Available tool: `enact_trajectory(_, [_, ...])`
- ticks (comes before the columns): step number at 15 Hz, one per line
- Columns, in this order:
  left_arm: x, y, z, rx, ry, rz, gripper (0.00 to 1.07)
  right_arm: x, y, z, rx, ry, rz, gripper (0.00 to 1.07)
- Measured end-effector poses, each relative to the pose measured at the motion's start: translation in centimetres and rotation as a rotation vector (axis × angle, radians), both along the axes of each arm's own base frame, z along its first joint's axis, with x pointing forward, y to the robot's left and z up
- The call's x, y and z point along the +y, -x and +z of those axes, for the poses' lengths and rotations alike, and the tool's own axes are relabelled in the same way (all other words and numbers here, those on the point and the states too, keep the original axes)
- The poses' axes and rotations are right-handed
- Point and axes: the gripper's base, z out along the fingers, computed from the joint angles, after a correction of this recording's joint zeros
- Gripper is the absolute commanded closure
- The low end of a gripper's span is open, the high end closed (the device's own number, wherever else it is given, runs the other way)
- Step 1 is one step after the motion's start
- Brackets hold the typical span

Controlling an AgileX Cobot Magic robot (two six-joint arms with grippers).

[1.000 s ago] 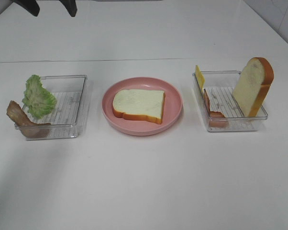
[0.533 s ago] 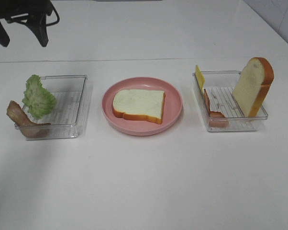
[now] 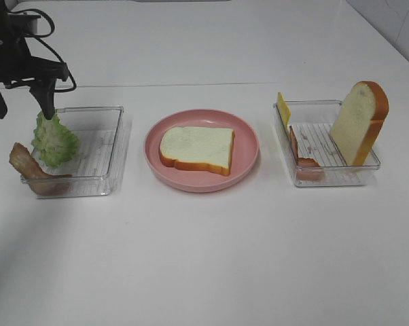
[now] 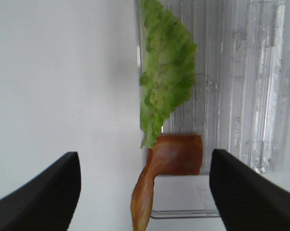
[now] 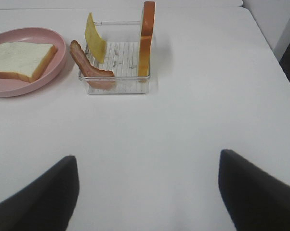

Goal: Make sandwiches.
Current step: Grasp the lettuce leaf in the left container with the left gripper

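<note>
Black left pincer point(image 3: 24, 112): jaws wide apart, empty, above lettuce point(image 3: 54, 139) | right pincer point(image 5: 147, 156): wide apart, empty

Worktop point(image 3: 204, 258) in front of pink plate point(image 3: 249, 155): open. Left of it: clear tray point(image 3: 116, 153), lettuce point(image 3: 55, 140) upright. Right: second tray point(image 3: 333, 178), bread slice point(image 3: 356, 125) standing tall.

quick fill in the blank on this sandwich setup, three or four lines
The flat bread slice lies on the ____ plate.
The lettuce leaf and a bacon strip share the tray on the plate's ____ side.
The cheese slice is coloured ____.
The left pincer hovers over the lettuce, jaws ____.
Missing: pink, left, yellow, open.
</note>
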Motion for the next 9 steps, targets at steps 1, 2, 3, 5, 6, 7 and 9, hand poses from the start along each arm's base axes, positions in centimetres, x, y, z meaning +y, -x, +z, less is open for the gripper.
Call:
enact_trajectory(1, [-0.1,-0.4,-0.9,-0.003,0.002,0.0,0.37,0.0,0.0,0.0,0.0,0.0,0.0,0.32])
enact_trajectory(2, [-0.1,-0.7,-1.5,-0.008,0.003,-0.001,0.37,0.0,0.0,0.0,0.0,0.0,0.0,0.32])
enact_trajectory(3, [-0.2,-0.9,-2.1,-0.013,0.003,-0.001,0.37,0.0,0.0,0.0,0.0,0.0,0.0,0.32])
enact_trajectory(5, [-0.2,-1.5,-3.6,-0.034,0.007,-0.001,0.37,0.0,0.0,0.0,0.0,0.0,0.0,0.32])
enact_trajectory(6, [-0.3,-1.8,-3.8,-0.053,0.013,0.001,0.37,0.0,0.0,0.0,0.0,0.0,0.0,0.32])
enact_trajectory(7, [-0.3,-2.0,-4.0,-0.067,0.015,0.001,0.39,0.0,0.0,0.0,0.0,0.0,0.0,0.32])
enact_trajectory(9, [-0.3,-2.1,-4.0,-0.078,0.016,0.001,0.48,0.0,0.0,0.0,0.0,0.0,0.0,0.32])
